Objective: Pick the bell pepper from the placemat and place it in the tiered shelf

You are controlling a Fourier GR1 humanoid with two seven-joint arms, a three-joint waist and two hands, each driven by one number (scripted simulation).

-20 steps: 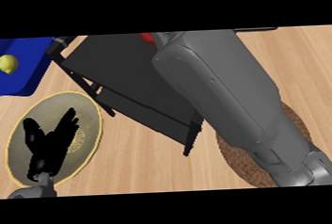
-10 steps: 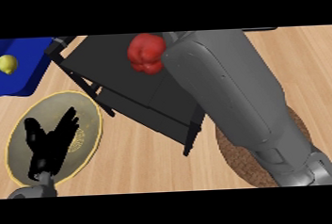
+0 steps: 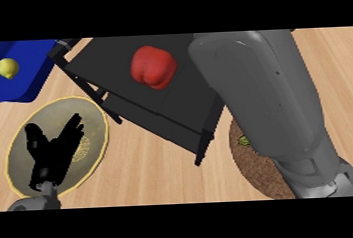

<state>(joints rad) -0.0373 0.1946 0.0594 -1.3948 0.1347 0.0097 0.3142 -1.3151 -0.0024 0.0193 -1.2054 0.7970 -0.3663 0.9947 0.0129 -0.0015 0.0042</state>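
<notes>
Placement appears complete: the red bell pepper (image 3: 153, 67) lies on the black tiered shelf (image 3: 107, 61), at the worktop's far edge, with no hand on it. The left hand (image 3: 55, 151) rests spread-fingered over the round yellow plate (image 3: 93, 127). The right hand is out of view, so its fingers cannot be told. Next move, by judgement — lift the grey right forearm (image 3: 260, 102) clear of the shelf.

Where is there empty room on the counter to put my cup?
Bare counter lies between the plate, the shelf and the placemat, and right of the right forearm. It's crowded on the shelf, with the bell pepper, and on the plate, under the left hand.
</notes>
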